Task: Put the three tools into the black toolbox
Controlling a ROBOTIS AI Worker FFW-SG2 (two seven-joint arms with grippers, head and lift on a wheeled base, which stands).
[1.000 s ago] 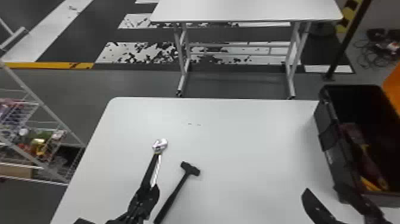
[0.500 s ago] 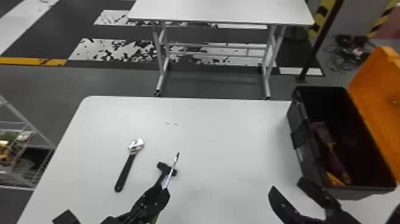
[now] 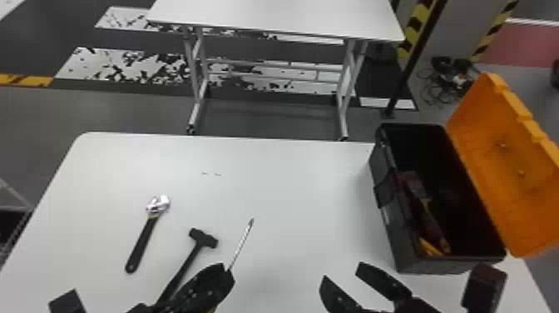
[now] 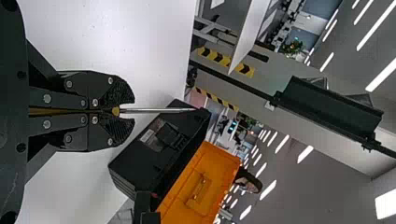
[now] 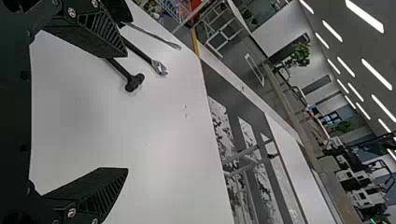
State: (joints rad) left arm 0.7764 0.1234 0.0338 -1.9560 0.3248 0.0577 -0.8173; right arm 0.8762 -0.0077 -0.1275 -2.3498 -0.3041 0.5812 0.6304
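Note:
My left gripper (image 3: pixel 226 270) is right of the hammer (image 3: pixel 203 238), shut on the screwdriver (image 3: pixel 241 244), whose bare shaft sticks out ahead. In the left wrist view the left gripper (image 4: pixel 127 112) pinches the screwdriver (image 4: pixel 156 110) where the shaft begins. Left of the hammer, the wrench (image 3: pixel 141 243) lies on the white table. Its lid up, the black toolbox (image 3: pixel 432 264) stands at the table's right. Short of the toolbox, my right gripper (image 3: pixel 343 272) is open with nothing between its fingers; the right wrist view shows the right gripper (image 5: pixel 126 112) spread wide.
The toolbox's orange lid (image 3: pixel 499 166) leans out to the right. Inside the box lie a dark red item (image 3: pixel 411 183) and a yellow one (image 3: pixel 430 247). Beyond the work table (image 3: pixel 266 156) stands another white table (image 3: pixel 274 14).
The head view has turned right. My left gripper has carried the screwdriver rightward from beside the wrench, past the hammer. The right gripper, still open, has shifted left, away from the toolbox.

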